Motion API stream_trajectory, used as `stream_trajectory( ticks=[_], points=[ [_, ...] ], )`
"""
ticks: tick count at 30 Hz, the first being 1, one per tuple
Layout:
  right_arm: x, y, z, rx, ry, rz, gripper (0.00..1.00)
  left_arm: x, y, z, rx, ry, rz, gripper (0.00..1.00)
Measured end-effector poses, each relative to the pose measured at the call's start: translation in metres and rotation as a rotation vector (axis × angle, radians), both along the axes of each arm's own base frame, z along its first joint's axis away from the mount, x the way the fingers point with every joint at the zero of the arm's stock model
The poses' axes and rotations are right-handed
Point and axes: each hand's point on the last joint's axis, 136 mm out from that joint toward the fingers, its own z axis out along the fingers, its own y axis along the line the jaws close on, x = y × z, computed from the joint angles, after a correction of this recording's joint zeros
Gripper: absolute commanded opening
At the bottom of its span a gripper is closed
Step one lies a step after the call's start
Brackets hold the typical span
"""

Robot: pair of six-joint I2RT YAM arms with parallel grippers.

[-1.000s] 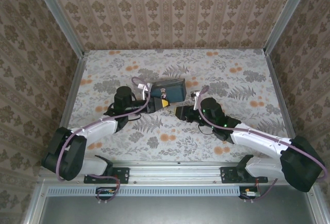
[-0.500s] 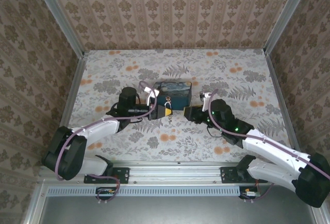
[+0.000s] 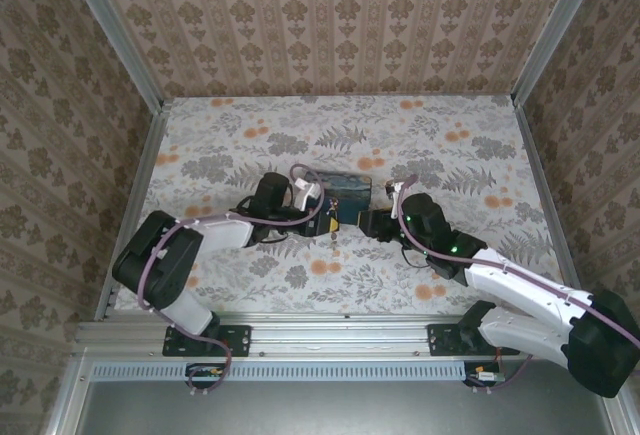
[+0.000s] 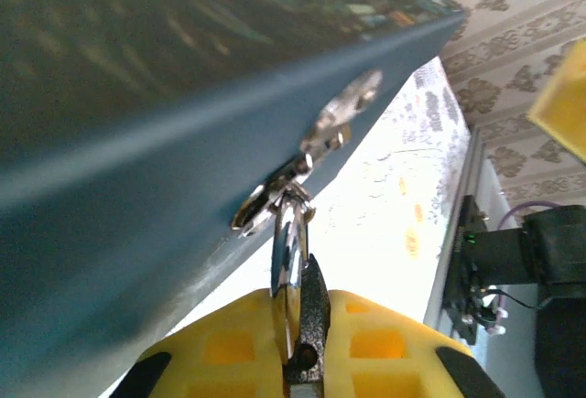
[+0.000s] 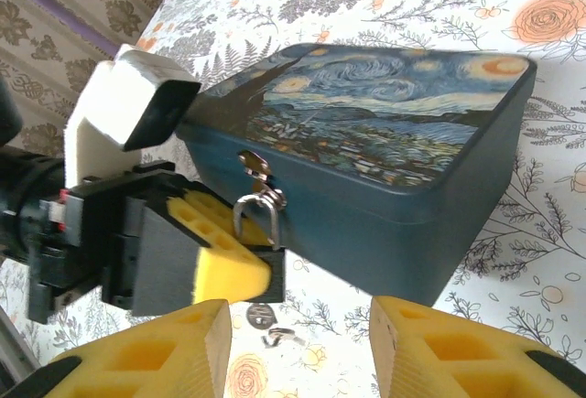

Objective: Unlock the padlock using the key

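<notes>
A black padlock point(image 5: 282, 265) hangs by its silver shackle point(image 5: 258, 213) from the hasp of a dark blue box point(image 5: 394, 206) with a painted lid. My left gripper point(image 5: 203, 253) is shut on the padlock body, its yellow pads squeezing it from both sides. In the left wrist view the padlock point(image 4: 312, 320) sits between the pads of that gripper point(image 4: 302, 305), with the shackle point(image 4: 287, 238) running up to the hasp point(image 4: 343, 110). The key point(image 5: 260, 315) sticks out of the bottom of the padlock, with a small ring beside it. My right gripper point(image 5: 300, 343) hovers open just in front of the key, holding nothing.
The box point(image 3: 340, 188) stands mid-table, with my left gripper point(image 3: 322, 217) and right gripper point(image 3: 368, 221) meeting at its near side. Patterned walls close in the table on three sides. A metal rail point(image 3: 340, 323) runs along the near edge.
The left arm has reached further right, and the box and padlock shifted right and nearer with it. The right gripper drew back to the right, its jaws narrowing slightly.
</notes>
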Motion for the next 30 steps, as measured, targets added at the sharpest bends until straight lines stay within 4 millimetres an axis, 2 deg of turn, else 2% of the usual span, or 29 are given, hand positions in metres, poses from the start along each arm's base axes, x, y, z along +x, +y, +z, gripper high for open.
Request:
stream_trajectory(
  ticks=[1,3,5,7,10,13,18,23,26,30],
  points=[
    [0.0,0.0,0.0,-0.001,0.001,0.0,0.45,0.002,-0.003,-0.004,0.009,0.0,0.001,0.06],
    [0.0,0.0,-0.001,-0.003,0.004,0.0,0.45,0.005,-0.009,-0.01,0.023,-0.007,0.004,0.25],
    [-0.001,0.0,-0.002,-0.006,0.007,0.0,0.45,0.008,-0.011,-0.012,0.029,-0.006,0.014,0.33],
    [-0.001,-0.001,-0.004,-0.011,0.014,0.0,0.44,0.01,-0.011,-0.013,0.035,-0.003,0.027,0.35],
    [-0.002,-0.003,-0.007,-0.02,0.022,-0.003,0.44,0.01,-0.009,-0.013,0.044,0.01,0.039,0.44],
    [-0.002,-0.004,-0.008,-0.026,0.025,-0.01,0.44,0.008,-0.007,-0.006,0.046,0.024,0.05,0.45],
    [0.0,-0.003,-0.016,-0.043,0.043,-0.012,0.44,0.006,-0.003,0.031,0.003,-0.028,0.068,0.45],
    [-0.001,-0.001,-0.038,-0.081,0.089,-0.005,0.44,0.009,0.007,0.054,0.007,-0.044,0.109,0.45],
    [-0.007,0.007,-0.059,-0.121,0.126,0.024,0.46,0.022,0.019,0.065,0.05,-0.051,0.182,0.45],
    [-0.014,0.019,-0.091,-0.231,0.156,0.06,0.48,0.056,0.046,0.077,0.123,-0.098,0.328,0.45]
  ],
)
